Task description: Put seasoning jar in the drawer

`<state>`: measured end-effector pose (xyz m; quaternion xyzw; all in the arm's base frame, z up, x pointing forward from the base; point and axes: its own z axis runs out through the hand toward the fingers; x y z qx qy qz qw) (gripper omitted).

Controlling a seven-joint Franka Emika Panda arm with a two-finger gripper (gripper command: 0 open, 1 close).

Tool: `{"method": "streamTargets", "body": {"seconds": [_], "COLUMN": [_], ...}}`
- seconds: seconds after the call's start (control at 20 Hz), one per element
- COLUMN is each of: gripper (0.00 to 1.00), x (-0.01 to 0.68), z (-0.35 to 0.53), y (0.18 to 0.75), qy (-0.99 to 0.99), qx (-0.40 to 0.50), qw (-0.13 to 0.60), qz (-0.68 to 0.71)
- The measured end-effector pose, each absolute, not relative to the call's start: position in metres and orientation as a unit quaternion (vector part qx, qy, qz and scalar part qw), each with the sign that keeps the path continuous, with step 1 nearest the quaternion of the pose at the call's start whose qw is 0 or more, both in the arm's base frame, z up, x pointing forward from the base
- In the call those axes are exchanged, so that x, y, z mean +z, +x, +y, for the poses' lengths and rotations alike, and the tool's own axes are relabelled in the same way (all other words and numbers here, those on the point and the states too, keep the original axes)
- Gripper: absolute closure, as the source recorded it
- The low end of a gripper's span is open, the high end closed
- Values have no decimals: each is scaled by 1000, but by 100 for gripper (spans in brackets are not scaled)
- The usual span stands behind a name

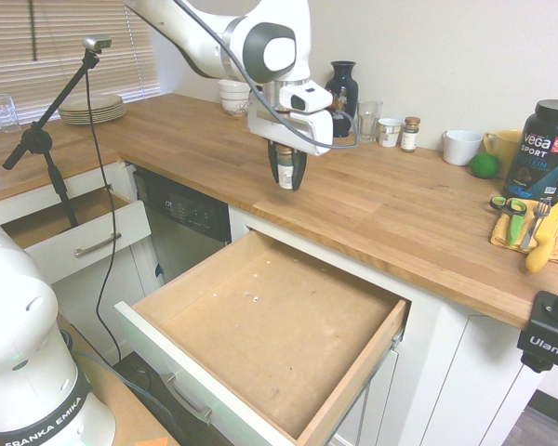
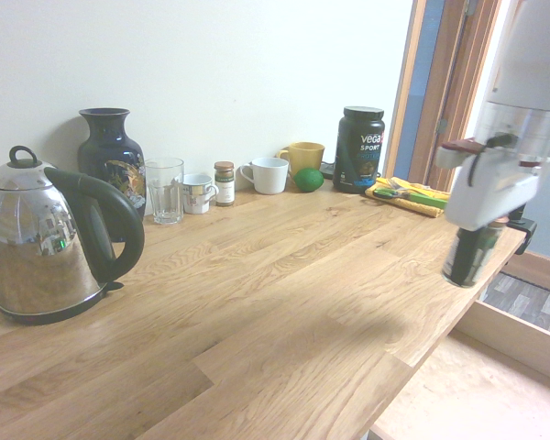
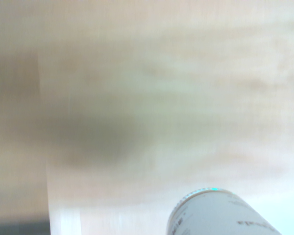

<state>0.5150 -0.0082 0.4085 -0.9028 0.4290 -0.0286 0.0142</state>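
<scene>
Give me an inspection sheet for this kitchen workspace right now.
Surface: butcher-block countertop, bare in the middle.
Job's things: seasoning jar held in the air above the counter's front edge; large drawer pulled open, nothing in it.
Clutter: kettle, vase, glass, second spice jar, mugs, lime, protein tub, stacked plates.
Claw: shut on the seasoning jar, pointing down.
Cables: nothing seen beyond the rig's own.
Surroundings: smaller drawer open; window blinds.
</scene>
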Motion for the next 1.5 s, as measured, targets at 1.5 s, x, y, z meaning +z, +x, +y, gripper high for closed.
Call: {"method": "streamTargets", "body": {"seconds": [1.5], "gripper": [100], "x": [199], "z": [-45], "y": [398], "qy": [-909], "qx": [-5], "qw": [-14], "qz": [416]}}
